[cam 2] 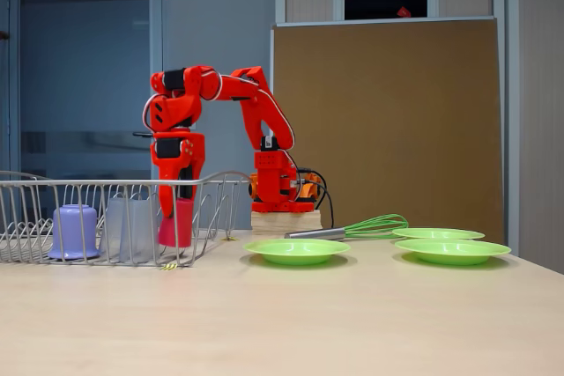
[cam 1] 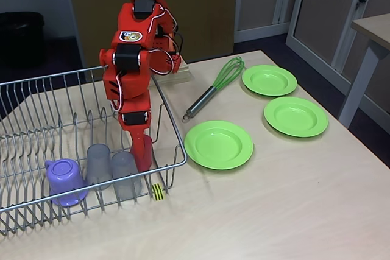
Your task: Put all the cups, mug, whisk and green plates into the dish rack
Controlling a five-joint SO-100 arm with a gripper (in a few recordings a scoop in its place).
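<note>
My red gripper (cam 1: 141, 140) (cam 2: 174, 205) points straight down inside the dish rack (cam 1: 173, 127) (cam 2: 88, 184), opening to let go of the red cup (cam 1: 144, 154) (cam 2: 176, 226) near the rack's right end. Two grey cups (cam 1: 99, 162) (cam 1: 125, 174) stand upside down beside it, seen as one grey shape (cam 2: 130, 226) from the side. The purple mug (cam 1: 64, 178) (cam 2: 73, 229) sits at the left, also upside down. On the table lie the whisk (cam 1: 213, 87) (cam 2: 370, 224) and three green plates (cam 1: 218, 144) (cam 1: 295, 115) (cam 1: 269, 80) (cam 2: 297, 249).
The arm's base stands on a wooden block (cam 1: 178, 75) (cam 2: 284, 221) behind the rack. A yellow-and-black tag (cam 1: 158, 192) marks the rack's front edge. Another table (cam 1: 373, 28) stands off to the right. Bare tabletop runs along the front.
</note>
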